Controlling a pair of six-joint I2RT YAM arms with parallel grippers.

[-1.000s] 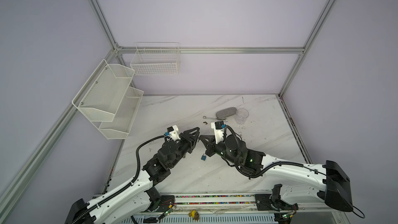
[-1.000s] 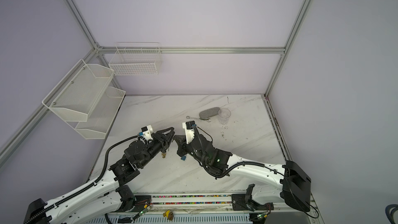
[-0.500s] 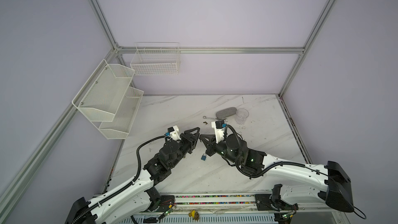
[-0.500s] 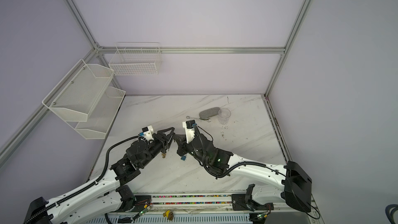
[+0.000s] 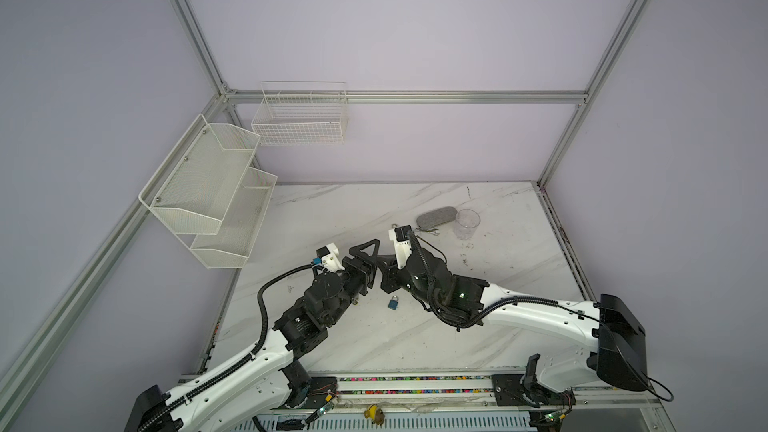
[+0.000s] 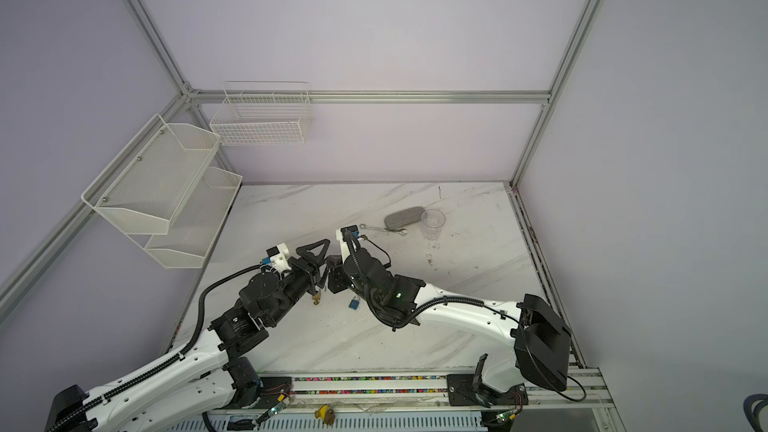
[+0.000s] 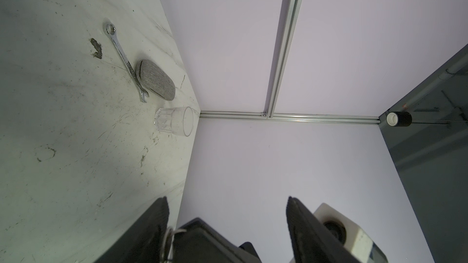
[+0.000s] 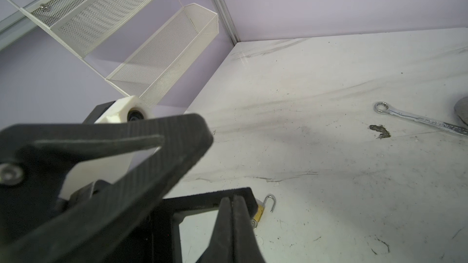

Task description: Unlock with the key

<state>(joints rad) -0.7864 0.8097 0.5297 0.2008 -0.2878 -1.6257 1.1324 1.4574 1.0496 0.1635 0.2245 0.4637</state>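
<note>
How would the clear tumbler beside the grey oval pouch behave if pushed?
The clear tumbler stands upright and empty, so it is probably light and a high push may tip it. On its side, its round wall would likely roll.

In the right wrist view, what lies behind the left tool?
A brass padlock with its shackle open. The left tool covers part of its body, so the keyhole cannot be seen.

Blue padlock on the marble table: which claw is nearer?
Right. The shut right claw hangs just beyond the small blue padlock in both top views. The open left claw sits farther to its left, above a brass padlock.
</note>
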